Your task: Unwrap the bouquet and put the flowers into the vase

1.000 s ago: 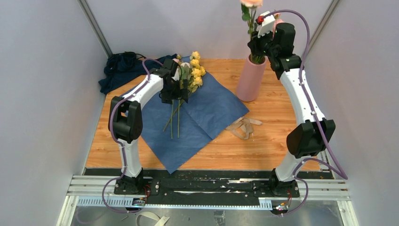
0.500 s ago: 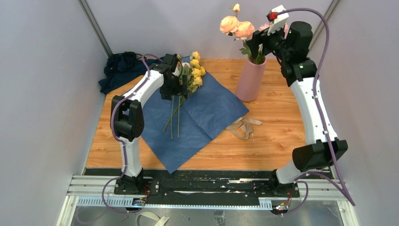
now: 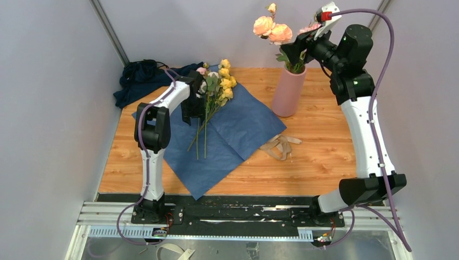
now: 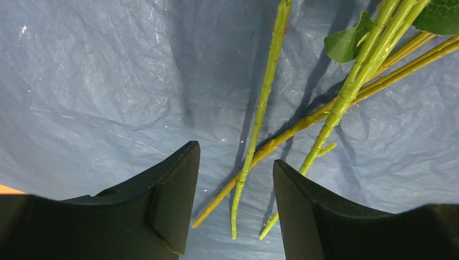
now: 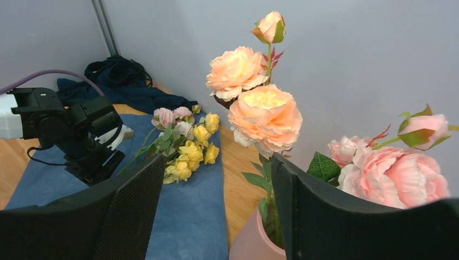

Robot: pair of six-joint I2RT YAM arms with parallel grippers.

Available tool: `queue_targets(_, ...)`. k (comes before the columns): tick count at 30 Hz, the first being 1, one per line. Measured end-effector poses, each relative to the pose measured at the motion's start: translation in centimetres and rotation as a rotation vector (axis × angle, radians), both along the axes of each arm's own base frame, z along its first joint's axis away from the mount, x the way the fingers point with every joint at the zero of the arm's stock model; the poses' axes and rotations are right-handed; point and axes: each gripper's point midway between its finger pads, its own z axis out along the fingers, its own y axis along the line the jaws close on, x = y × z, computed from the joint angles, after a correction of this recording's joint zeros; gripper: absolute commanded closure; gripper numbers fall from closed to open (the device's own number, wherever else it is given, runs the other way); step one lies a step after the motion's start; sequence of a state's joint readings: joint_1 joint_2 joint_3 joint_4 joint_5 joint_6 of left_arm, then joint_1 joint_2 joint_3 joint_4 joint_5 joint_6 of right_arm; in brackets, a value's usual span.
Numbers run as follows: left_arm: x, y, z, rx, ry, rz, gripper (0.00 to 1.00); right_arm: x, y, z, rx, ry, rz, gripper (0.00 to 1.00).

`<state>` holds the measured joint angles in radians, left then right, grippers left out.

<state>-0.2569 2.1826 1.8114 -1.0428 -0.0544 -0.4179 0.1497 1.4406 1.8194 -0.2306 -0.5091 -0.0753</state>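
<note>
Since a second ago, your right claw (image 5: 216, 162) has released the peach blooms (image 3: 272, 30) into the vase (image 3: 288, 89) at the surface's (image 3: 314, 151) far edge and gapes empty. Your left claw (image 4: 235, 160), half-open, straddles light, bendy stems (image 4: 263, 100) on the paper (image 3: 243, 122); pinch mid-stem, gently.

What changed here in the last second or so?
The right gripper let go of the peach flowers, which dropped down into the vase, then rose with its jaws open. The left arm folded in a little; the left gripper straddles the stems on the blue paper, not gripping. The paper, ribbon and navy cloth stayed put.
</note>
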Motion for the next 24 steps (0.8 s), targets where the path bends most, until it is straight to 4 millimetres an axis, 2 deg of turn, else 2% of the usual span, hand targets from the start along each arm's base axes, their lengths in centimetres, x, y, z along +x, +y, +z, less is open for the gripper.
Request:
queue_targets(8, 0.0, 0.6, -0.3, 0.037, 0.002, 0.006, 0.47, 0.8, 0.9, -1.9, 0.026, 0.067, 0.039, 0.27)
queue_targets(12, -0.2, 1.0, -1.9, 0.062, 0.033, 0.006, 0.51, 0.7, 1.1, -2.1, 0.033, 0.077, 0.052, 0.27)
queue_targets(13, -0.2, 0.9, -2.5, 0.062, 0.044, 0.004, 0.55, 0.6, 1.2, -2.1, 0.034, 0.078, 0.057, 0.27)
queue_targets(16, 0.2, 0.8, -2.4, 0.057, 0.035, -0.003, 0.71, 0.4, 1.4, -2.1, 0.035, 0.08, 0.072, 0.28)
queue_targets(17, 0.2, 0.8, -2.4, 0.058, 0.034, -0.008, 0.92, 0.4, 1.5, -2.1, 0.035, 0.081, 0.076, 0.28)
queue_targets(18, 0.2, 0.9, -2.5, 0.061, 0.036, -0.013, 1.0, 0.3, 1.6, -2.1, 0.035, 0.081, 0.082, 0.28)
queue_targets(24, 0.1, 0.9, -2.5, 0.061, 0.035, -0.019, 1.0, -0.4, 3.2, -2.4, 0.024, 0.09, 0.133, 0.28)
